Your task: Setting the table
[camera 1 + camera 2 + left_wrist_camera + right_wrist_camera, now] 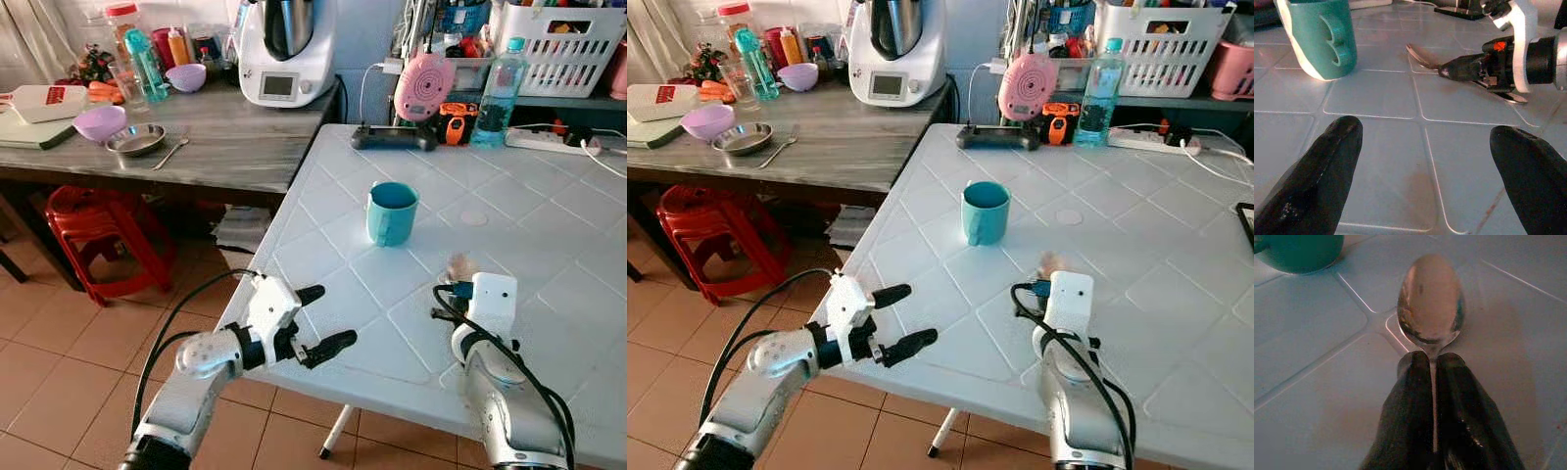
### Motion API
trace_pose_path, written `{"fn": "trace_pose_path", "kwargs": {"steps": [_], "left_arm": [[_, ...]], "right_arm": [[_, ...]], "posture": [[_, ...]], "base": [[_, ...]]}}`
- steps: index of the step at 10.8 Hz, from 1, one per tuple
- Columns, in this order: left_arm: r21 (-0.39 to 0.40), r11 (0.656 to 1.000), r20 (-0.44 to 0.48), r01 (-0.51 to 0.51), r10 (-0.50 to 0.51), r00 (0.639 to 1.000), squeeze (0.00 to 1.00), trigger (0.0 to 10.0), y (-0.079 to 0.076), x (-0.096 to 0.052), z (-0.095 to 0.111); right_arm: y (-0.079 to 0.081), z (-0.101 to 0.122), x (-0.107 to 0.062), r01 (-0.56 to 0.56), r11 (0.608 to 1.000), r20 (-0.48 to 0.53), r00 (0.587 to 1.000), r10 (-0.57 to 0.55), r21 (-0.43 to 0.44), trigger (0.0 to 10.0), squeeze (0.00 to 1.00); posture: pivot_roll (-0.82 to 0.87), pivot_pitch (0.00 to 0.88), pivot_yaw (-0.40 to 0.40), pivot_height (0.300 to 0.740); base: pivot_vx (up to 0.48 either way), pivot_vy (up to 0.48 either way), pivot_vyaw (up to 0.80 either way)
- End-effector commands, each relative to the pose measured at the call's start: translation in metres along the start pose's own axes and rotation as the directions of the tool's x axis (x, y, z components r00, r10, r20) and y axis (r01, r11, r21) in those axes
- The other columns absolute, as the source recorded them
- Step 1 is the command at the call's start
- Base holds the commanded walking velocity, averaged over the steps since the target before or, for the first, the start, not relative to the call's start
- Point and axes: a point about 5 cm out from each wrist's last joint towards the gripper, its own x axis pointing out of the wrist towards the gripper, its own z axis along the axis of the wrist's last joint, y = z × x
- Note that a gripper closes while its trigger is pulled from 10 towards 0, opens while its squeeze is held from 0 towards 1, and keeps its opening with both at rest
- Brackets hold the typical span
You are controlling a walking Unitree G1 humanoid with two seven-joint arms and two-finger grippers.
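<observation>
Right gripper [1432, 382] is clamped on the spoon [1431, 301], held low over the white table [549, 245]; teal mug [392, 212] ahead-left. Left gripper [318, 321] is spread wide, empty, at its left.

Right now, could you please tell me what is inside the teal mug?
The teal mug stands upright on the white table; its visible inner wall looks bare, but the rim hides the bottom.

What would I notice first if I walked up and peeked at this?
Probably the teal mug standing alone in the middle of the white table. Just nearer, the right gripper pinches a shiny spoon by its neck, bowl pointing toward the mug, while the left gripper waits open at the table's near edge.
</observation>
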Motion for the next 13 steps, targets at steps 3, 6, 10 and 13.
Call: {"fn": "trace_pose_path", "kwargs": {"steps": [3,6,10,13], "left_arm": [[0.018,1.000,0.006,0.002,-0.002,1.000,0.00,10.0,0.000,-0.001,0.005],[-0.030,0.973,0.053,-0.230,0.232,0.971,0.00,10.0,0.019,-0.005,0.005],[-0.133,0.876,0.071,-0.464,0.475,0.877,0.00,10.0,0.043,-0.006,0.009],[-0.197,0.849,0.091,-0.491,0.514,0.853,0.00,10.0,0.044,-0.001,0.010]], "right_arm": [[0.003,-0.025,-0.002,-0.003,0.999,-0.133,0.991,0.007,0.034,0.0,0.00],[-0.002,-0.002,-0.008,-0.003,0.998,-0.009,1.000,0.003,0.069,0.0,0.00],[-0.001,0.024,-0.018,0.001,0.996,0.180,0.984,-0.017,0.090,10.0,0.00],[-0.001,0.034,-0.022,0.015,0.998,0.265,0.964,-0.031,0.062,10.0,0.00]], "posture": [[-0.03,0.000,0.084,0.740],[-0.03,0.000,0.079,0.740],[-0.04,0.000,0.076,0.740],[-0.04,0.000,0.074,0.740]], "base": [[0.000,0.000,0.00],[0.000,0.000,0.00],[0.000,0.000,0.00],[0.000,0.000,0.00]]}}
